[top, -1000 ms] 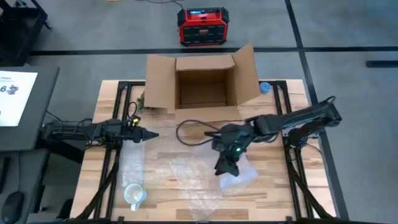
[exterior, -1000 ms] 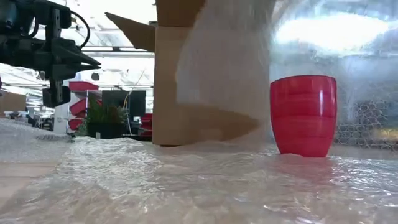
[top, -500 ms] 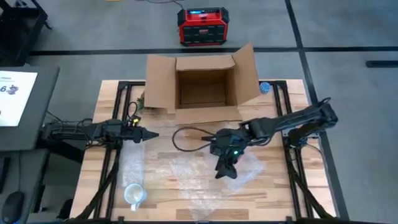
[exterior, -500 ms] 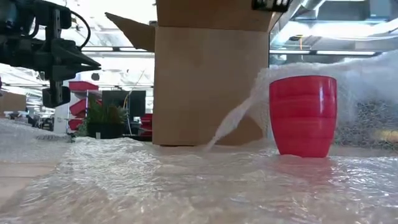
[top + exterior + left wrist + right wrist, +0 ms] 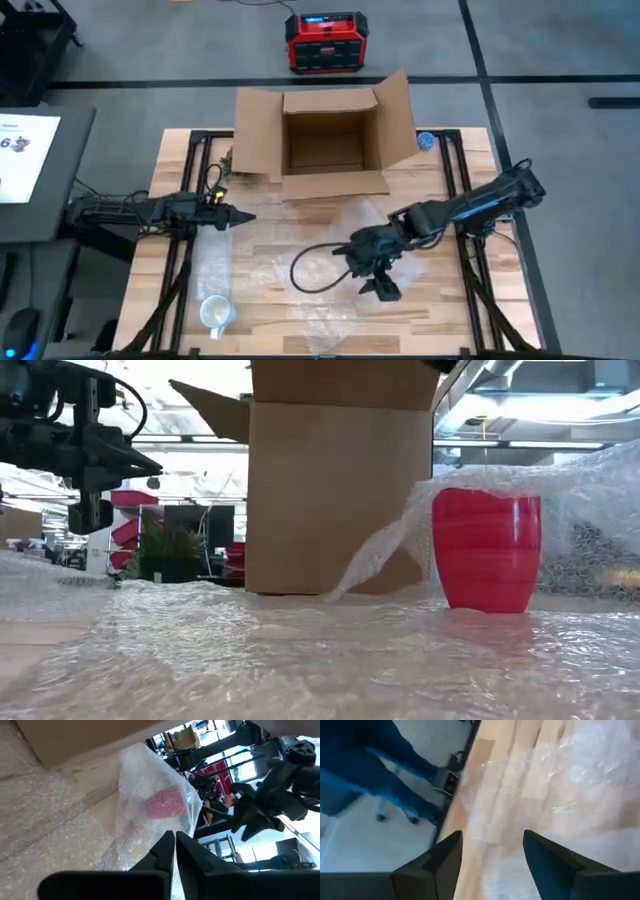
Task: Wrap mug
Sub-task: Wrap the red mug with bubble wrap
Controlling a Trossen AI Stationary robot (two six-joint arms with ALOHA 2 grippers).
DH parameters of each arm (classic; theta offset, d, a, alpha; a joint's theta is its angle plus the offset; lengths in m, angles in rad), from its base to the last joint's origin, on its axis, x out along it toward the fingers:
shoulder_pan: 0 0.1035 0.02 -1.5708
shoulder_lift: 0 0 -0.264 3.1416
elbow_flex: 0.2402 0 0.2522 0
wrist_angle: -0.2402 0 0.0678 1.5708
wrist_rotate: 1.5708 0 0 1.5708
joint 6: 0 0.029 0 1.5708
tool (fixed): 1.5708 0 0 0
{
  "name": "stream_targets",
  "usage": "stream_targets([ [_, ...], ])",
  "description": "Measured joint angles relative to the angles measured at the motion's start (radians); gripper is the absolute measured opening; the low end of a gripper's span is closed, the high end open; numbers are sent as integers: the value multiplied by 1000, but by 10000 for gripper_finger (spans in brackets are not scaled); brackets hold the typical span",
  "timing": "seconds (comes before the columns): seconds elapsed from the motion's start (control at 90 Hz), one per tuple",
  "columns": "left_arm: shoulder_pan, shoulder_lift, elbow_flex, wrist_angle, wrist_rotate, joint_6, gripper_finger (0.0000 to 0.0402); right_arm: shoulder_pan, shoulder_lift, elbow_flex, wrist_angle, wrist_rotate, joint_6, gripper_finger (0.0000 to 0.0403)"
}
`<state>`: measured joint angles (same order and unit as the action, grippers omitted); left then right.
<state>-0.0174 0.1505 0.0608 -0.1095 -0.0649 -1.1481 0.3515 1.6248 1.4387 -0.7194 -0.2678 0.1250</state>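
Now, mug [image 5: 486, 550]: upright, red, near the box [image 5: 322, 138], bubble wrap [image 5: 400, 540] draped over its far side.
Right end effector [image 5: 381, 289]: near the mug, fingers spread wide, holding nothing.
Left end effector [image 5: 240, 217]: well left of the mug, pinched closed, empty.

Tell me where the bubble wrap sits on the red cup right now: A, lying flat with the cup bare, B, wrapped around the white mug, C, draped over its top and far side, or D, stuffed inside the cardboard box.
C: in the low view the bubble wrap slopes up from the table and hangs over the rim and far side of the red cup, whose near side is bare.
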Motion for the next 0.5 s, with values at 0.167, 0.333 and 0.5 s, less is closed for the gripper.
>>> stream_targets([
  [0.167, 0, 0, 0, -2, 1, -3, 0, -8, 67, 0, -6, 42, -215, 213],
  [0.333, 0, 0, 0, -4, 1, -8, 0, -31, 148, 0, -14, 57, -273, 255],
  [0.5, 0, 0, 0, -4, 1, -18, 0, -22, 210, 0, -59, 168, -311, 275],
])
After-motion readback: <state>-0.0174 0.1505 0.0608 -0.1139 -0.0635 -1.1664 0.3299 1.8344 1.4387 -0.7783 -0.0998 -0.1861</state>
